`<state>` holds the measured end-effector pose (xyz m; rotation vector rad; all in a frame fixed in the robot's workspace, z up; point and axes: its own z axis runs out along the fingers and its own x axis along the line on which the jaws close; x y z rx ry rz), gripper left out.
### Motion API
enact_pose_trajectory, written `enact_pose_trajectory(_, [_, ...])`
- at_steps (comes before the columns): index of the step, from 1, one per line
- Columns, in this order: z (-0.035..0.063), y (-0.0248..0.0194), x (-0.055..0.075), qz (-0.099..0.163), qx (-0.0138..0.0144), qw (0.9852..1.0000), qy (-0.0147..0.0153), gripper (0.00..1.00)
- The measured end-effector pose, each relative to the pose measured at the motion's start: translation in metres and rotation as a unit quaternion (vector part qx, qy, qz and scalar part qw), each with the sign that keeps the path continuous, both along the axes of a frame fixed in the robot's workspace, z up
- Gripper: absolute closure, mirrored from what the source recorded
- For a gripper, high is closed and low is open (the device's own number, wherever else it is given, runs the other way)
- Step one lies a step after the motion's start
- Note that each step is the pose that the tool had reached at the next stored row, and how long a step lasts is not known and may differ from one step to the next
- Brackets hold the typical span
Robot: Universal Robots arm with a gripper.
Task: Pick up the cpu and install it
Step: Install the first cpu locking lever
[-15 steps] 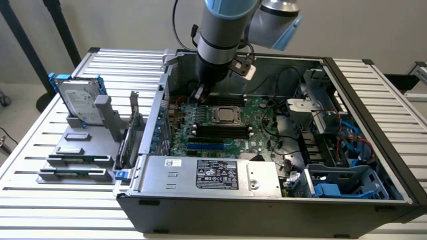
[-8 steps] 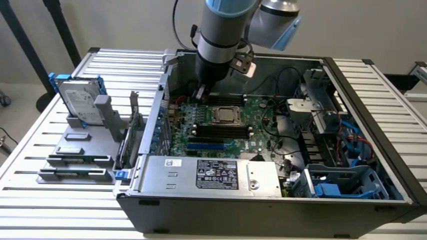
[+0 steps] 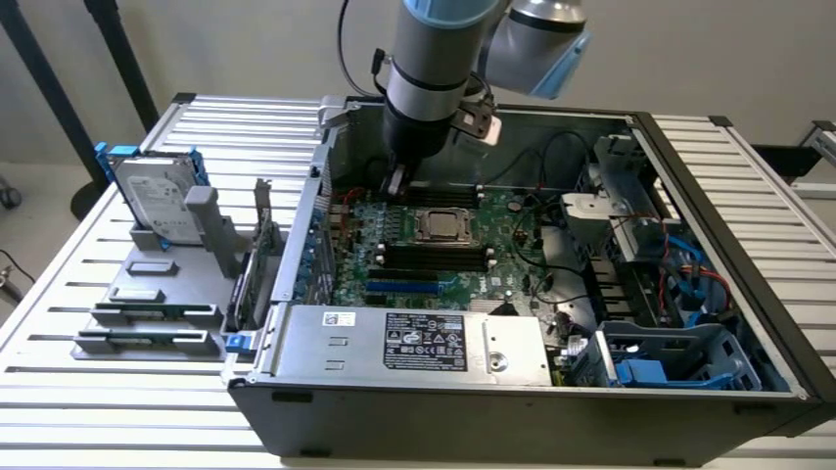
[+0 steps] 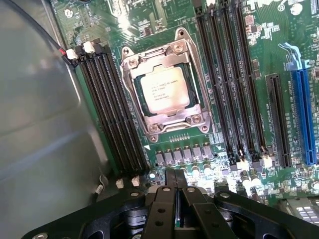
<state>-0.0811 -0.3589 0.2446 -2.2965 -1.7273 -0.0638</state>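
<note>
Arm reaches straight down from above into the open computer case (image 3: 731,323), wrist vertical. Gripper (image 3: 395,182) hangs just over the motherboard (image 3: 510,264), near the case's far wall, fingers pressed together and holding nothing. The cpu (image 3: 441,225) lies flat in its metal socket frame (image 4: 197,122) at mid-board, memory slots (image 4: 112,104) running along both sides. Gripper tip near the socket's edge, apart from the chip. Hard drive (image 3: 155,201) upright in a fixture on the exterior view's left.

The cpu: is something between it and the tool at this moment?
Nothing visible does. The cpu sits in its socket on the motherboard, uncovered from above. The shut tool hangs beside the socket, holding nothing, with bare board between them.
</note>
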Motion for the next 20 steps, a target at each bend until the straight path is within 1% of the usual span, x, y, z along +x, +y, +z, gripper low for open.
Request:
enact_pose_trajectory(3, [0.0001,0.0010,0.0000,0.014,-0.0015,0.9999,-0.0040,0.89])
enact_pose_trajectory(10, [0.0002,0.0032,0.0000,0.044,-0.0049,0.9989,-0.0161,0.89])
enact_pose_trajectory(15, [0.0002,0.0049,0.0000,0.066,-0.0074,0.9975,-0.0256,0.89])
enact_pose_trajectory(20, [0.0005,0.0064,0.0000,0.086,-0.0101,0.9956,-0.0357,0.89])
